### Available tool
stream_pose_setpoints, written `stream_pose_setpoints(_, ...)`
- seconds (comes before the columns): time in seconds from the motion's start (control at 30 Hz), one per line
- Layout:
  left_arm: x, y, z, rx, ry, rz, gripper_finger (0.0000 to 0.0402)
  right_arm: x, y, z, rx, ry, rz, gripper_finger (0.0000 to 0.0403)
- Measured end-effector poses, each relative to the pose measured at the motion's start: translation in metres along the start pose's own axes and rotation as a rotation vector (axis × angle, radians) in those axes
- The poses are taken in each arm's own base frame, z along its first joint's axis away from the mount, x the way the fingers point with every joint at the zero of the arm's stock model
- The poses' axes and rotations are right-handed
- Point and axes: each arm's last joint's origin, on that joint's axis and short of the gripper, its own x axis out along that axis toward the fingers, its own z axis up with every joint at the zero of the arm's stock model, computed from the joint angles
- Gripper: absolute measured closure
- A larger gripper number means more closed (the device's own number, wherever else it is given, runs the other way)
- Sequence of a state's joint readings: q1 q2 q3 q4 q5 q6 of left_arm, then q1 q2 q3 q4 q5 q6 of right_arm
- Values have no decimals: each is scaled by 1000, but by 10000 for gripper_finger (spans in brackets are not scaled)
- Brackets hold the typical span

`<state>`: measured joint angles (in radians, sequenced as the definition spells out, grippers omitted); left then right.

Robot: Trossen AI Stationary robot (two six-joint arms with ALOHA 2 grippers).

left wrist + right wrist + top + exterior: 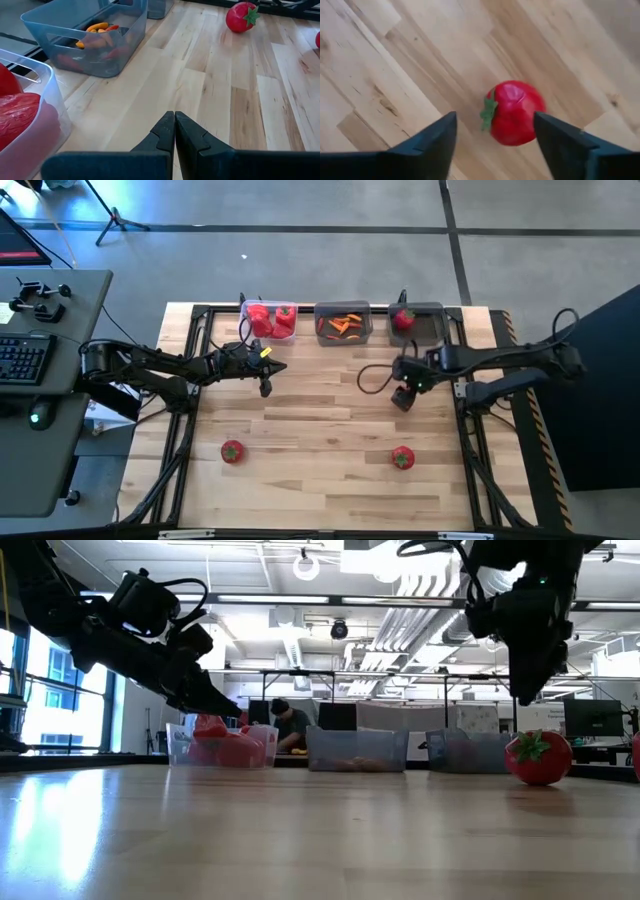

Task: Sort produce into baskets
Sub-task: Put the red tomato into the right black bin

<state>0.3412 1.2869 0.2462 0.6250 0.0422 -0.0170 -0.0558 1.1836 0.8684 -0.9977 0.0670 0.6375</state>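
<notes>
The right gripper (495, 132) hangs with jaws spread over a tomato (514, 113) near the counter's (320, 415) middle, lined up to straddle it. The left gripper (174, 131), jaws pressed together and empty, waits beside the peppers' clear basket (270, 308) at the back edge

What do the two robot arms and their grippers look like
Both arms are dark, nearly black, jointed and slim, with black cables looping along them. The left gripper has two dark, wedge-shaped fingers; a small yellow marking sits near its wrist. The right gripper has broad, flat dark fingers, and a tiny green light glows near its wrist.
</notes>
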Motion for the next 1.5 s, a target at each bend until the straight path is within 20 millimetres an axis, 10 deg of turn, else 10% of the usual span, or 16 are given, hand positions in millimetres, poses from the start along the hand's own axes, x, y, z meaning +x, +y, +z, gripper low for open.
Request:
stream_pose_setpoints(0.33,0,0,0,-6,0,0,402,29,5,5,4,116,-125,86)
stream_pose_setpoints(0.87,0,0,0,0,0,0,401,65,1,16,-43,285,-169,150)
stream_pose_setpoints(1.23,0,0,0,2,-1,1,402,15,-14,46,-17,79,-142,235)
stream_pose_setpoints(1.5,0,0,0,2,-1,1,402,-35,-87,91,181,-131,-443,229)
